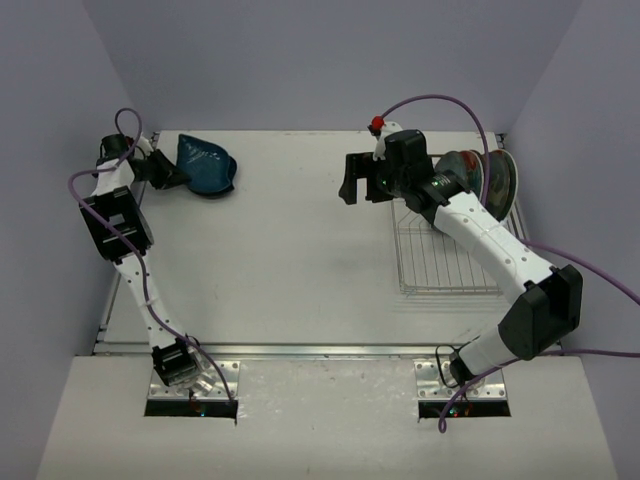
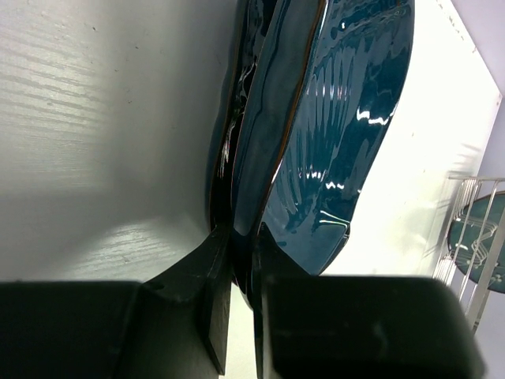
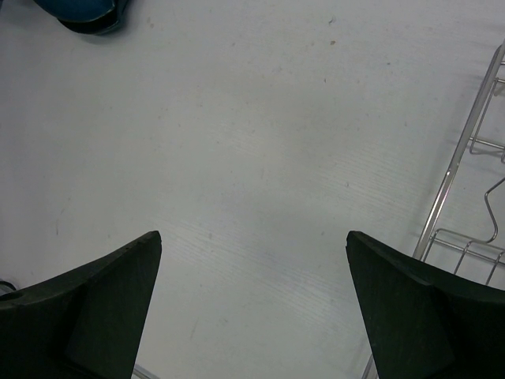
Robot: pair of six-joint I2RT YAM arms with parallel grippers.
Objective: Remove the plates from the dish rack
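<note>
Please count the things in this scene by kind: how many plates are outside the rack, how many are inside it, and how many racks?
blue plate in the left gripper: 1
plates standing in the dish rack: at least 2; they overlap
dish rack: 1
Total: at least 4

The left arm's black fingers (image 2: 207, 268) are pinched tight on the rim of a glossy dark teal plate (image 2: 339, 118), seen edge-on above the white desk (image 2: 95, 118). At far right, a silver wire dish rack (image 2: 476, 181) holds another teal plate (image 2: 483, 237) upright.
</note>
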